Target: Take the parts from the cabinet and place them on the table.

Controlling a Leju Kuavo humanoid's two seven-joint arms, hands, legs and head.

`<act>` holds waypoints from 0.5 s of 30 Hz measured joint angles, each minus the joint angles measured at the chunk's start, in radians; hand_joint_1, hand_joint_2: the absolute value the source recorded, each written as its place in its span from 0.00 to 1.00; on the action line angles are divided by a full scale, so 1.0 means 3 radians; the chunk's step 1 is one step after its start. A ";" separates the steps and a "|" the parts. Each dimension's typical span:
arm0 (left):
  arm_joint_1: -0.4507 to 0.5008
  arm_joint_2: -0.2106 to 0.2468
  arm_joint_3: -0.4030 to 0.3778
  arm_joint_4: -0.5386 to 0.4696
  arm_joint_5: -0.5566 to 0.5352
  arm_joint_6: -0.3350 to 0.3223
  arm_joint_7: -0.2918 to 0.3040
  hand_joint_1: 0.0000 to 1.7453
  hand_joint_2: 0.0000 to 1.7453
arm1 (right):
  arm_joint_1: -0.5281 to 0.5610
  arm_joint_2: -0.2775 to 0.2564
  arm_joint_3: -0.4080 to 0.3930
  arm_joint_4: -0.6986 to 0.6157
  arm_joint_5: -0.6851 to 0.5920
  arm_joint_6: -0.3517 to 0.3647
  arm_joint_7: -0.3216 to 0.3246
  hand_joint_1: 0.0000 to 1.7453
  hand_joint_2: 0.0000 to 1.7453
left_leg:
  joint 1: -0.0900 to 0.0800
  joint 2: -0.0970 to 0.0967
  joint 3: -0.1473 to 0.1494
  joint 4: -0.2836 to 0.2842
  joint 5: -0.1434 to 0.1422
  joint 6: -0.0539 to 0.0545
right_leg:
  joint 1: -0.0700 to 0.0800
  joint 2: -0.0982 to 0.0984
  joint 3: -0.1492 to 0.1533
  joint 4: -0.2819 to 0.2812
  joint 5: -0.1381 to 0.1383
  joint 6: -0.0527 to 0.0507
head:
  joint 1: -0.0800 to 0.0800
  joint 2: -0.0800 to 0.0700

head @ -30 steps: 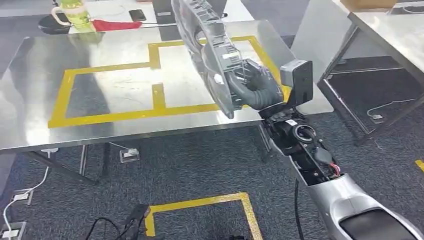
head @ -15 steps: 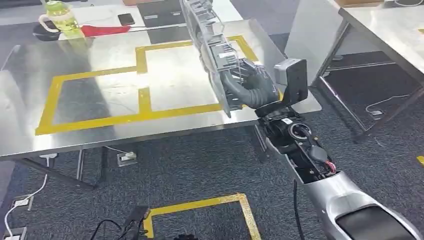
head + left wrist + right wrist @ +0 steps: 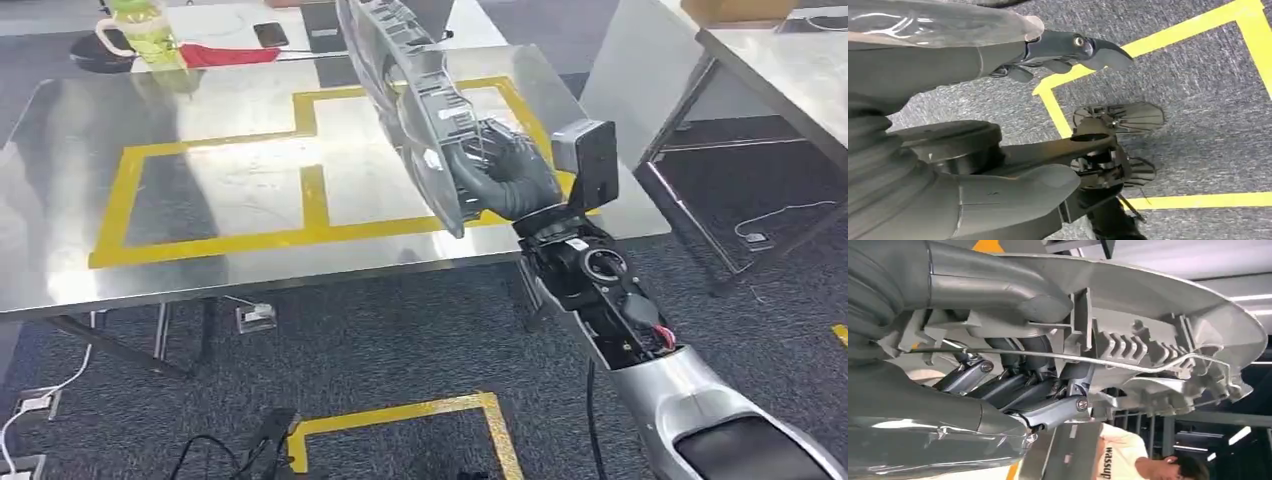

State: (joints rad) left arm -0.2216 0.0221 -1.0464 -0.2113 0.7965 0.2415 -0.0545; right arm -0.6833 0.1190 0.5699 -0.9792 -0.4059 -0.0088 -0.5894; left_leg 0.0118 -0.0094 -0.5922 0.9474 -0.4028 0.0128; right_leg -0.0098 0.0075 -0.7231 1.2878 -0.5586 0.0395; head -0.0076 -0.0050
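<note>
A long grey ribbed plastic part stands tilted on edge above the right side of the steel table. My right hand grips its lower end, over the table's front right corner. Close up, the part shows ribs and a thin wire rod, with my right hand's fingers curled into its underside. My left hand hangs low over the grey carpet, its fingers apart and holding nothing.
Yellow tape marks boxes on the tabletop. A green bottle, a red cloth and a phone lie at the far edge. Another table stands to the right. A person stands behind the part.
The whole view has swung slightly between frames, so the camera moved. My right hand still holds the part, which stays over the table's right side.
</note>
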 joint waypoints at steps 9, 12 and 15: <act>0.0000 -0.0005 0.0000 0.0000 0.0000 -0.0001 0.0000 0.00 1.00 | -0.0012 0.0001 0.0004 0.0008 0.0000 -0.0001 0.0000 1.00 1.00 | -0.0014 -0.0010 0.0041 0.0027 -0.0076 -0.0116 | -0.0005 0.0004 0.0502 -0.1121 0.0496 -0.0122 | 0.0023 0.0000; -0.0002 -0.0006 0.0000 0.0000 -0.0001 -0.0001 0.0000 0.00 1.00 | -0.0017 0.0003 0.0003 0.0009 0.0000 -0.0003 0.0000 1.00 1.00 | -0.0002 0.0002 -0.0263 0.0677 -0.0398 -0.0164 | -0.0004 -0.0002 0.0515 -0.1131 0.0492 -0.0156 | -0.0043 0.0000; 0.0009 -0.0006 0.0000 0.0000 0.0000 -0.0001 0.0000 0.00 1.00 | -0.0010 0.0003 0.0003 0.0013 0.0000 -0.0003 0.0000 1.00 1.00 | 0.0009 0.0003 -0.0536 0.1129 -0.0478 -0.0185 | -0.0001 0.0001 0.0521 -0.1129 0.0482 -0.0164 | -0.0070 0.0000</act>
State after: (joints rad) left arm -0.2188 0.0202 -1.0464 -0.2113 0.7965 0.2411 -0.0546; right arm -0.6863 0.1198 0.5707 -0.9754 -0.4059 -0.0095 -0.5894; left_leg 0.0147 -0.0085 -0.7531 1.2860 -0.5463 -0.0427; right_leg -0.0102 0.0077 -0.5668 0.9492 -0.4139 -0.0098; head -0.0286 -0.0050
